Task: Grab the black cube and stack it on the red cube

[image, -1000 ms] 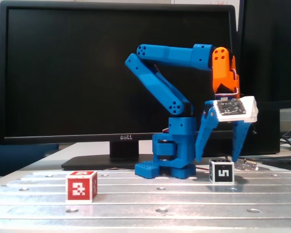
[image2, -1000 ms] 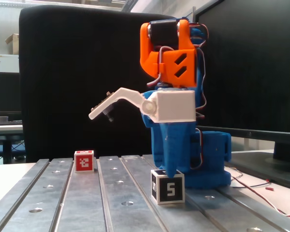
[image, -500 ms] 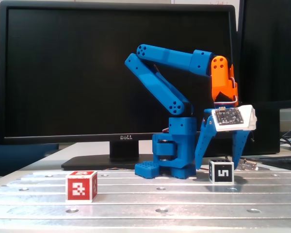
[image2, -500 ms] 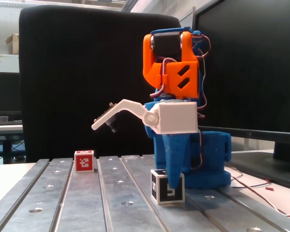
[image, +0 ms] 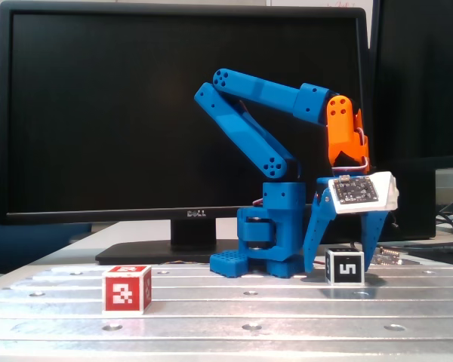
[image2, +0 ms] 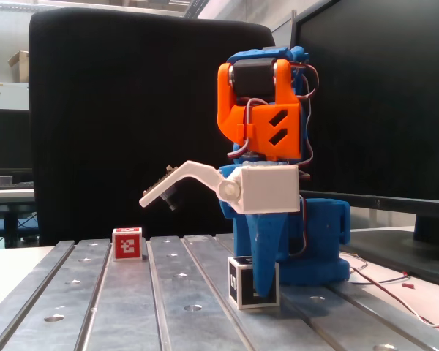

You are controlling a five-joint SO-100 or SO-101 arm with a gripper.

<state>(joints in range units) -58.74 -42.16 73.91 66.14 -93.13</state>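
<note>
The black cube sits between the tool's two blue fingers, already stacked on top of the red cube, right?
Not stacked. Both fixed views show the black cube resting on the metal table, between the tool's fingers, while the red cube stands apart.

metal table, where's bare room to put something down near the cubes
Bare: the slotted metal table between the red cube and the black cube, and the strip in front of both. Crowded: around the black cube, straddled by the pincer, with the arm base behind.
</note>
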